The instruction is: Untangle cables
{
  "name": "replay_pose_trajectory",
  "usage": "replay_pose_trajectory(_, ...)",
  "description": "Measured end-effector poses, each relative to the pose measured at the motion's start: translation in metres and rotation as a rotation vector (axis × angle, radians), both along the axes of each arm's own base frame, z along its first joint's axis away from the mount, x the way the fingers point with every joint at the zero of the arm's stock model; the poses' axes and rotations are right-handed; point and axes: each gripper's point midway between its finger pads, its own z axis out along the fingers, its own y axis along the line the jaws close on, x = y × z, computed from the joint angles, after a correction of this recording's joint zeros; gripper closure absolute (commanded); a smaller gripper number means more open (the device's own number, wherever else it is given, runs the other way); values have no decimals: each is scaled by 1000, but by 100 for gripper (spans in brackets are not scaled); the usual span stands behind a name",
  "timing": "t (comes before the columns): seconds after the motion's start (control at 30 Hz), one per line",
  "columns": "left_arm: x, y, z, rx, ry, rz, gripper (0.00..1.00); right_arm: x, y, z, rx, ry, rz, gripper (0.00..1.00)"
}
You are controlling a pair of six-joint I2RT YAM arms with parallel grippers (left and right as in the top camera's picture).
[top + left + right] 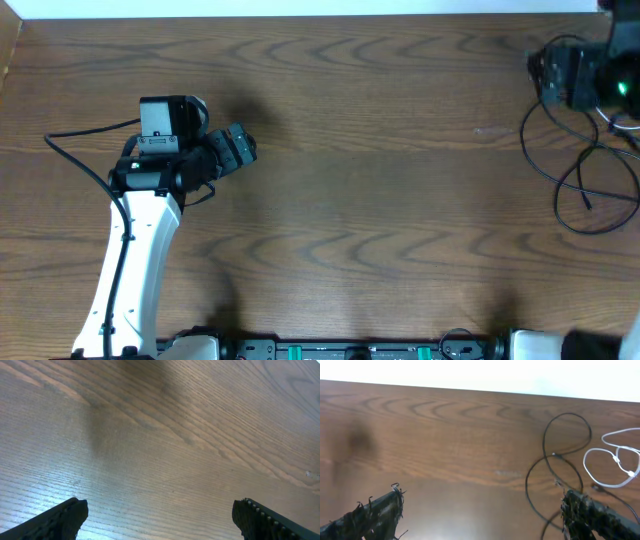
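The table (380, 200) is a broad sheet of brown wood veneer with long, wavy grain and a dull sheen. The cables lie at its far right end, near the back edge. The black cable (568, 413) is a thin, smooth cord thrown into several loose, overlapping loops. One is tall and nearly oval, and others curve away below it. Just to its right the white cable (585, 460) forms a flattened oval ring, with a second strand running off past the picture's edge. From the right wrist view the two cords look close together but not plainly crossed. The right gripper (482, 502) hangs over this corner with its fingers spread wide and bare wood and part of the black cable between them. The fingers (375, 512) are dark and rough, with small frayed fibres sticking up from their tips. The lower loops of the black cable run close by the right-hand finger, though I cannot tell whether they touch it. The left gripper (160, 507) is well apart from the cables, over the left half of the table, on a glossy white arm (140, 260) with black joints. Its jaws also stand wide apart and hold nothing — matte black fingers (60, 520), one with a ridged, toothed inner edge, above plain wood grain.
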Motion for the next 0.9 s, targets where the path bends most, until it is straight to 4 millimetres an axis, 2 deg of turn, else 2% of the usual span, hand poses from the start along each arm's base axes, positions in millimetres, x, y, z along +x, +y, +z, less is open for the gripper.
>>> replay_pose_trajectory(0.1, 0, 0, 0, 0, 0, 0, 2, -30, 3, 13, -2, -22, 0, 1)
replay_pose_trajectory(0.3, 0, 0, 0, 0, 0, 0, 2, -61, 7, 22, -2, -33, -1, 1)
replay_pose_trajectory(0.63, 0, 0, 0, 0, 0, 0, 2, -71, 8, 17, 2, -1, -1, 1)
replay_pose_trajectory(0.77, 0, 0, 0, 0, 0, 0, 2, -79, 9, 9, 5, 45, -4, 1)
replay_pose_trajectory(0.9, 0, 0, 0, 0, 0, 0, 2, -75, 3, 12, -19, 4, -24, 1)
